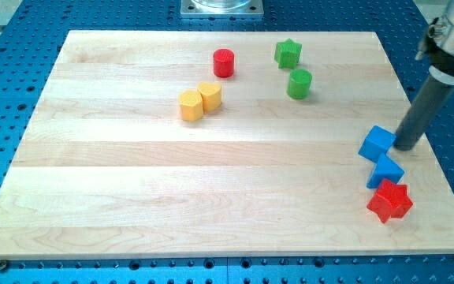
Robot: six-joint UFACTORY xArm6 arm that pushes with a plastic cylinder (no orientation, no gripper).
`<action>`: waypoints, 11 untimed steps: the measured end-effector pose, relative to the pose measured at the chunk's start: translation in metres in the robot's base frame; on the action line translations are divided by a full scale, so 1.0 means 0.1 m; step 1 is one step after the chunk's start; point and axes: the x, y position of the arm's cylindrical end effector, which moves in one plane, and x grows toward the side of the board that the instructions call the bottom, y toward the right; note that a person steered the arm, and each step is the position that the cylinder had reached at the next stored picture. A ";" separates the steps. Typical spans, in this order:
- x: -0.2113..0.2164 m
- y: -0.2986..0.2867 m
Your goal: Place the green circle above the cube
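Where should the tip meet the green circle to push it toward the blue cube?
There are no fingers, so push rather than grip. Put my tip on the green circle at its upper-left side wall, low down. It stands upright and round, so aim through its centre or it may slip aside. The blue cube lies toward the view's lower right, beside my tip.

Light was bright and even; the worktop (132, 197) showed soft short shadows, no glare, and focus stayed sharp.
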 end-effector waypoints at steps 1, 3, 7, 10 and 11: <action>-0.17 -0.26; -0.69 -1.12; -0.97 -0.79; -0.89 -0.64; -1.22 -0.84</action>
